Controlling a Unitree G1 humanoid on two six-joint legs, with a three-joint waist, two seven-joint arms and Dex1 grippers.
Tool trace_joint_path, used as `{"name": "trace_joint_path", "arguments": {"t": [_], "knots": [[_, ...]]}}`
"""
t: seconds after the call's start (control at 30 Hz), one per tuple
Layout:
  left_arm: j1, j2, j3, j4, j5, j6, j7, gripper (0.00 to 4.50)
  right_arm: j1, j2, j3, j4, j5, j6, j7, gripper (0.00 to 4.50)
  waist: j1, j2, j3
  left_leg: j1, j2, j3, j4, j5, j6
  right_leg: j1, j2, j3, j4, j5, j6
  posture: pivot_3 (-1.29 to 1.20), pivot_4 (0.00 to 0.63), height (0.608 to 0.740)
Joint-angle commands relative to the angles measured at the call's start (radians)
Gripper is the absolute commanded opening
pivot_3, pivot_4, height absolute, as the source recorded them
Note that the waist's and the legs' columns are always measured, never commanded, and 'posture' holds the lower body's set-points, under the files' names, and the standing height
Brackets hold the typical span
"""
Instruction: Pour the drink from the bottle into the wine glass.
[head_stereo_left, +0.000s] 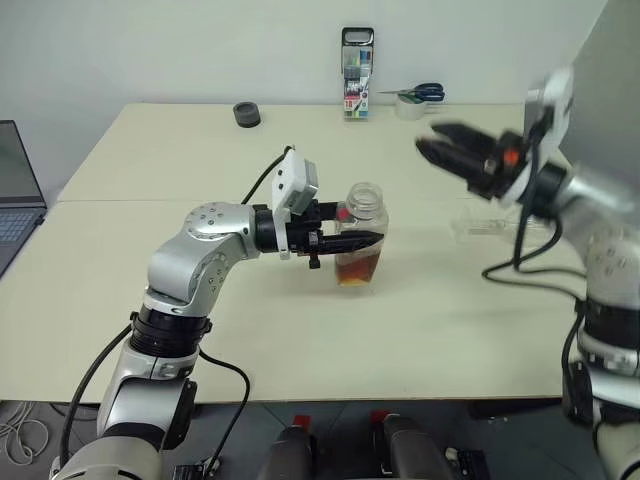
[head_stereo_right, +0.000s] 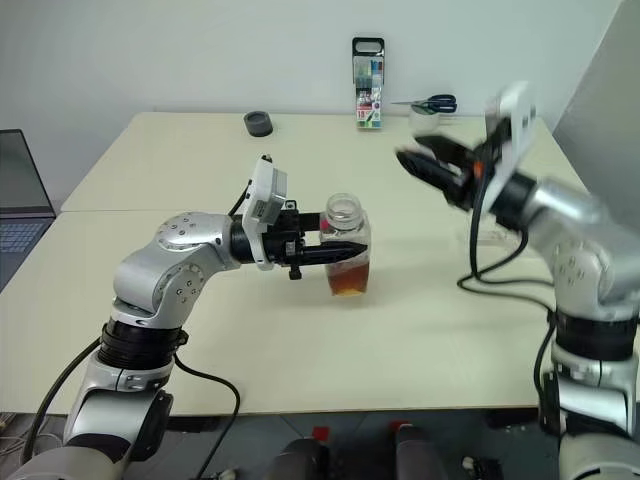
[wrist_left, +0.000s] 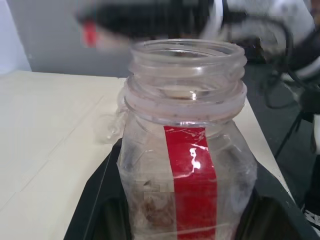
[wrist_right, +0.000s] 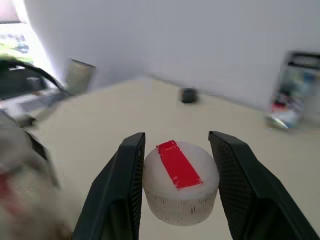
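Clear plastic, kinda scuffed and cloudy up close: that was the bottle (head_stereo_left: 360, 235), standing upright near the middle of the pale beige table (head_stereo_left: 150, 160). It had a wide threaded neck with no lid on it, and a glossy red label strip (wrist_left: 194, 180) ran down its side. The drink (head_stereo_left: 356, 268) was a reddish-brown pool filling only the lower part.

The left gripper (head_stereo_left: 362, 240) had its two black fingers clamped on the bottle's body, reaching in level from the side.

The right gripper (head_stereo_left: 432, 141) was up in the air off to the right, well apart from the bottle, pretty smeared in the head views. Its own wrist camera was way more useful: a chunky white cap (wrist_right: 180, 186) with a ribbed edge and a piece of red tape on top sat pinched between the textured black pads (wrist_right: 129, 175).

The wine glass (head_stereo_left: 478, 226) was just a faint clear shape on the table under the right arm; couldn't tell if anything was in it.

Back edge of the table had a small dark round thing (head_stereo_left: 247, 114), a marker pack (head_stereo_left: 356, 72) standing up, and blue-handled scissors (head_stereo_left: 420, 93).
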Motion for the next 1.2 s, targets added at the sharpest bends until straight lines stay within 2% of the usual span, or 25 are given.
{"name": "trace_joint_path", "arguments": {"t": [0.03, 0.17, 0.3, 0.43, 0.57, 0.73, 0.9, 0.97, 1.07, 1.2], "knots": [[-0.013, -0.005, 0.03, -0.028, -0.01, -0.02, 0.018, 1.98, 0.261, 0.081, -0.007, -0.116, -0.208, -0.131, -0.221, 1.77, 0.001, 0.0, 0.0, 0.0, 0.0, 0.0, 0.0, 0.0, 0.0, 0.0, 0.0, 0.0, 0.0, 0.0, 0.0, 0.0, 0.15, 0.74], [-0.027, -0.012, 0.022, -0.004, -0.004, -0.031, 0.016, 1.98, 0.387, 0.208, 0.057, -0.102, -0.295, -0.178, -0.328, 1.77, -0.014, 0.001, 0.001, 0.001, -0.001, 0.004, 0.001, 0.0, 0.0, -0.002, 0.0, 0.003, 0.003, 0.0, 0.001, 0.0, 0.15, 0.74], [-0.054, -0.029, 0.01, 0.019, 0.004, -0.039, 0.015, 1.98, 0.417, 0.312, 0.151, 0.024, -0.364, -0.234, -0.368, 1.77, -0.023, 0.001, 0.0, 0.008, 0.002, 0.007, 0.001, 0.0, 0.0, 0.002, 0.006, 0.006, 0.003, 0.0, 0.001, 0.0, 0.15, 0.74], [-0.064, -0.022, 0.012, 0.026, 0.004, -0.038, 0.007, 1.98, 0.397, 0.322, 0.149, 0.08, -0.388, -0.277, -0.359, 2.94, -0.021, 0.002, 0.001, 0.006, 0.002, 0.006, 0.001, 0.001, -0.001, 0.002, 0.007, 0.002, 0.004, 0.0, 0.0, 0.0, 0.15, 0.74], [-0.059, -0.01, 0.017, 0.018, 0.002, -0.035, 0.007, 1.98, 0.373, 0.305, 0.143, 0.107, -0.397, -0.296, -0.341, 4.43, -0.018, 0.002, 0.001, 0.005, 0.0, 0.005, 0.001, 0.001, -0.001, 0.002, 0.006, 0.004, 0.002, 0.0, 0.001, 0.0, 0.15, 0.74], [-0.055, -0.002, 0.024, 0.013, 0.001, -0.033, 0.019, 1.98, 0.357, 0.3, 0.13, 0.077, -0.385, -0.287, -0.329, 4.48, -0.018, 0.002, 0.001, 0.004, 0.0, 0.003, 0.001, 0.001, -0.001, 0.001, 0.006, 0.002, 0.002, 0.0, 0.001, 0.0, 0.15, 0.74], [-0.053, 0.015, 0.059, 0.037, 0.019, -0.04, 0.067, 1.98, 0.326, 0.23, 0.1, -0.12, -0.285, -0.253, -0.216, 4.48, -0.018, 0.002, 0.001, 0.004, 0.0, 0.003, 0.001, 0.001, -0.001, 0.001, 0.006, 0.002, 0.002, 0.0, 0.001, 0.0, 0.15, 0.74], [-0.056, 0.022, 0.076, 0.062, 0.046, -0.057, 0.108, 1.98, 0.294, 0.185, 0.104, -0.215, -0.203, -0.178, -0.157, 4.48, -0.019, 0.002, 0.001, 0.004, 0.0, 0.003, 0.001, 0.001, -0.001, 0.001, 0.006, 0.002, 0.003, 0.0, 0.001, 0.0, 0.15, 0.74], [-0.066, 0.025, 0.115, 0.123, 0.111, -0.099, 0.21, 1.98, 0.172, 0.109, 0.096, -0.33, 0.039, 0.0, -0.05, 4.48, -0.02, 0.002, 0.001, 0.005, 0.001, 0.002, 0.001, 0.001, -0.001, 0.002, 0.006, 0.001, 0.003, 0.0, 0.001, 0.0, 0.15, 0.74], [-0.084, 0.019, 0.164, 0.221, 0.213, -0.173, 0.384, 1.98, 0.004, 0.055, 0.075, -0.312, 0.261, 0.145, 0.021, 4.48, -0.015, 0.001, 0.001, 0.004, 0.001, -0.001, 0.001, 0.001, 0.0, 0.002, 0.005, -0.001, 0.002, 0.0, 0.0, 0.0, 0.15, 0.74]]}}
